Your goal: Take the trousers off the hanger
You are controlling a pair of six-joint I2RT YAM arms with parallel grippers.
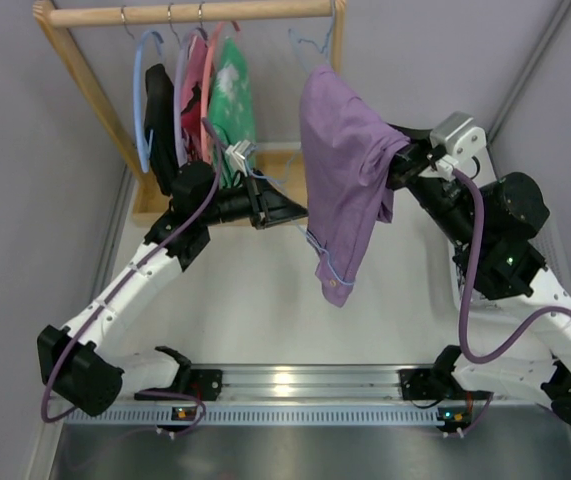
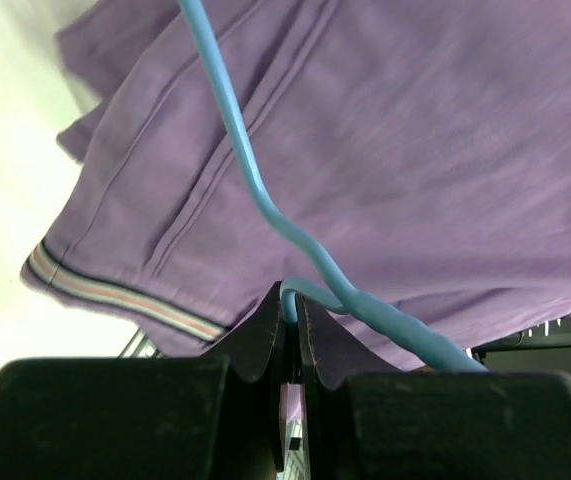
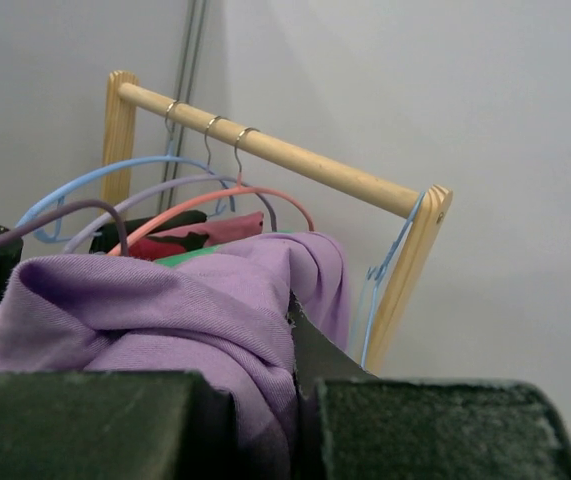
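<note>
The lilac-purple trousers (image 1: 340,170) hang from my right gripper, with the thin light-blue wire hanger (image 1: 328,264) across their lower part, off the wooden rail. My left gripper (image 1: 298,213) is shut on the hanger's wire at the garment's left side. In the left wrist view the fingertips (image 2: 291,305) pinch a bend of the wire (image 2: 235,130) in front of the trousers (image 2: 415,150). My right gripper (image 1: 397,165) is shut on a bunched fold of the trousers at their right side. The right wrist view shows that cloth (image 3: 165,320) clamped between the fingers (image 3: 315,350).
A wooden rack with a rail (image 1: 190,12) stands at the back. A thicker blue plastic hanger (image 1: 143,90), a black garment (image 1: 160,110), a pink hanger and a green printed garment (image 1: 233,95) hang left of the trousers. The rack's right post (image 3: 410,260) is close by.
</note>
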